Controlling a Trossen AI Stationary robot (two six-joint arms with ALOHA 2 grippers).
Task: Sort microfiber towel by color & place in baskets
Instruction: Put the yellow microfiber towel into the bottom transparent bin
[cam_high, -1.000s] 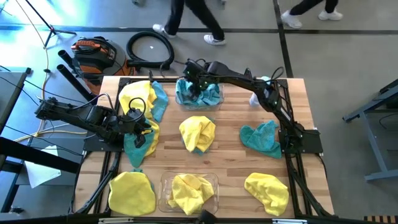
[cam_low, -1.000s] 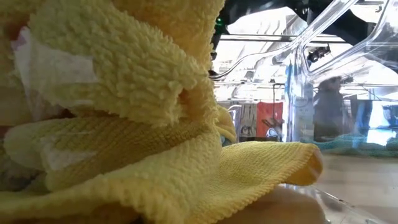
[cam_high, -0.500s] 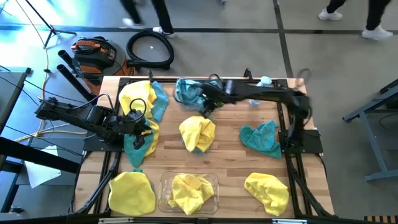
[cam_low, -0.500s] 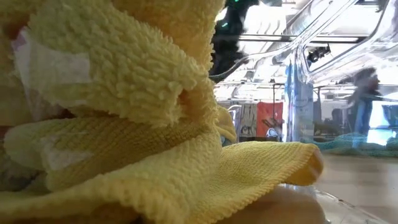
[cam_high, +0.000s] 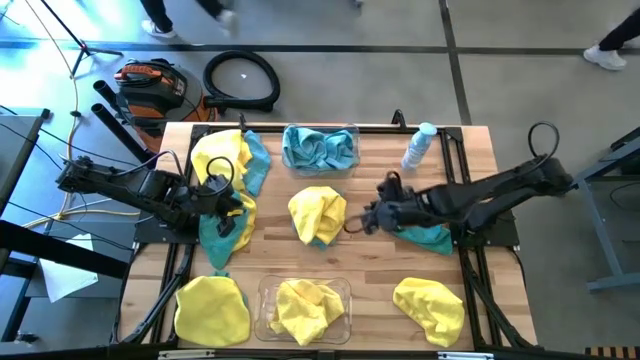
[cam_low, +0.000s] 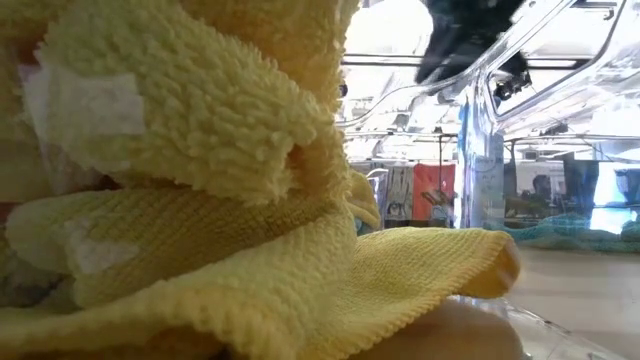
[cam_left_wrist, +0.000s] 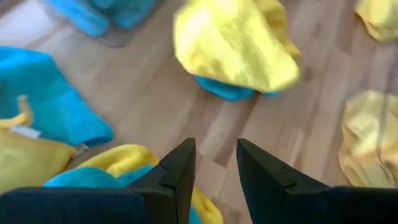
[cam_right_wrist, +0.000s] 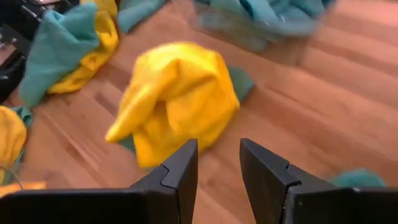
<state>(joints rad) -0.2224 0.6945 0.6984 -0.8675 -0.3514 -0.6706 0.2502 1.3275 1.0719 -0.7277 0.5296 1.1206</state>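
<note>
The right claw (cam_high: 366, 220), open and empty, hovers just beside the middle yellow towel (cam_high: 317, 213).

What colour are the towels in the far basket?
Teal-blue towels, in the far basket; the high view shows them best.

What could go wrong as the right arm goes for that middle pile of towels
The middle pile has a yellow towel lying over a teal one, so the open right gripper may lift both colours at once and missort one. The arm lies across the teal towel on the right and could drag it. The small bottle stands near the teal basket and might get knocked over.
</note>
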